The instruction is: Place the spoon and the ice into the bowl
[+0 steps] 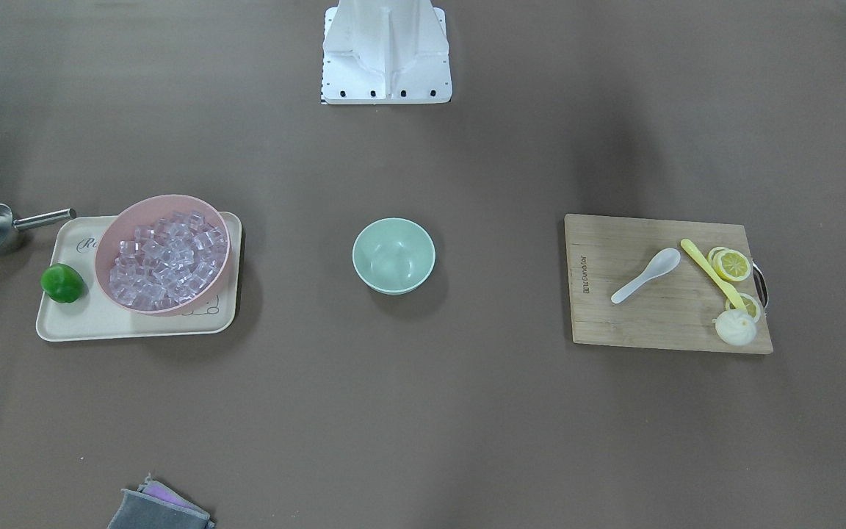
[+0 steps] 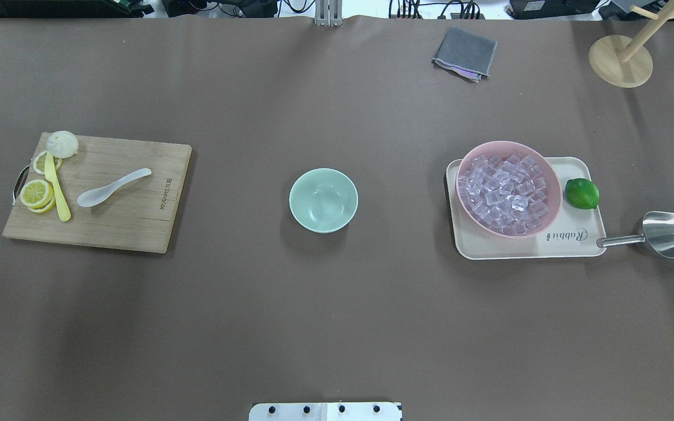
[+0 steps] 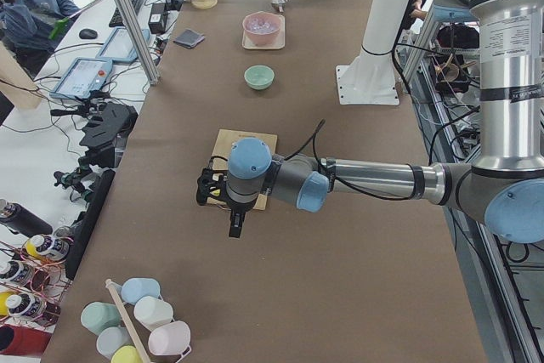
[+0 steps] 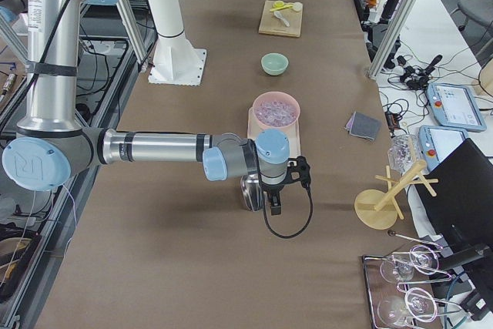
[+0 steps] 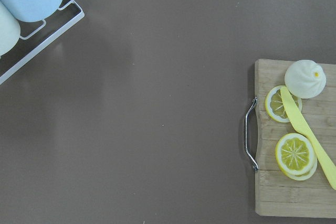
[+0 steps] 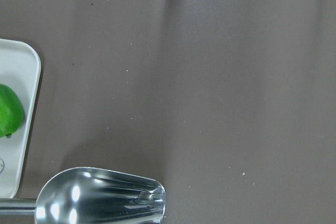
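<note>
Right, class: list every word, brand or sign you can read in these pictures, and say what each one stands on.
"Rabbit": in script on the cream tray.
"R": on the blue joint cap of the near arm in the exterior right view.
Brand mark burnt into the cutting board: too blurred to read.

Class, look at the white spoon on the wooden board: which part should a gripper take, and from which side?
Grip the spoon by its slim handle, from straight above, closing across its width. It lies flat on the cutting board, handle pointing away from the yellow utensil.
</note>
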Controlling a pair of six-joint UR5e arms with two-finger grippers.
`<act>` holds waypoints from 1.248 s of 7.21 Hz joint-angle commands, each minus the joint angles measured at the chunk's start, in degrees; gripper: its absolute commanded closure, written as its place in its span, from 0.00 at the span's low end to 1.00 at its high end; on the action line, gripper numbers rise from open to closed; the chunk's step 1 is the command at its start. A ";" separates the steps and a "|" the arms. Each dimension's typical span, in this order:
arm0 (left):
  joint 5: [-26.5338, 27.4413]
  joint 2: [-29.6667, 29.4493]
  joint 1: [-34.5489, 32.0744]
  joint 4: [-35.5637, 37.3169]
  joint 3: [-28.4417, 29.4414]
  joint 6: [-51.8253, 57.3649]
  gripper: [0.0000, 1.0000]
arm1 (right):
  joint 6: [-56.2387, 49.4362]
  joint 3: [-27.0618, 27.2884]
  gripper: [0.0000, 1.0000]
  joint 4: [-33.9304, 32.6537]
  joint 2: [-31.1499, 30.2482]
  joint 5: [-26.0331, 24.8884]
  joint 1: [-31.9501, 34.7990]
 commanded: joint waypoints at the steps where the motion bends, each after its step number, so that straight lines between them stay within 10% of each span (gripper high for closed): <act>1: -0.09 -0.32 0.01 -4.25 0.22 -0.08 0.02 | -0.03 0.12 0.00 3.13 -0.19 -0.20 0.00; 9: 7.86 -10.75 23.87 -13.59 1.52 0.35 0.03 | 0.58 3.36 0.02 5.96 4.36 5.78 -4.03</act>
